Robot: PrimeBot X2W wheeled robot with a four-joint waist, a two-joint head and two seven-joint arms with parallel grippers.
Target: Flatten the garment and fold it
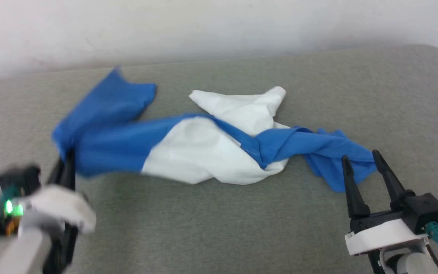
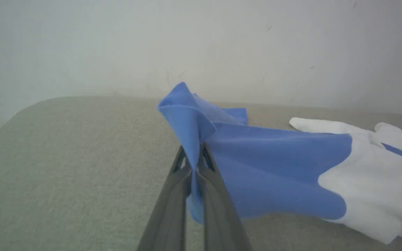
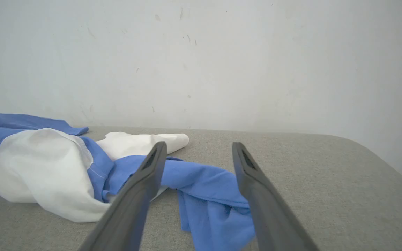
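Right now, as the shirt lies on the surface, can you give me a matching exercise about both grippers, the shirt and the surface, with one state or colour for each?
Column one:
1. left gripper
2. right gripper
3. garment
4. surface

Column two:
A. open, near a blue sleeve
B. grey, lying under the cloth
C. shut on a blue sleeve
D. crumpled and twisted, not flat

Pairs: 1-C, 2-A, 3-D, 4-B

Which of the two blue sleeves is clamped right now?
The left sleeve, pinched in the left gripper's shut jaws. The right sleeve lies loose, with the right gripper open and not closed on it.
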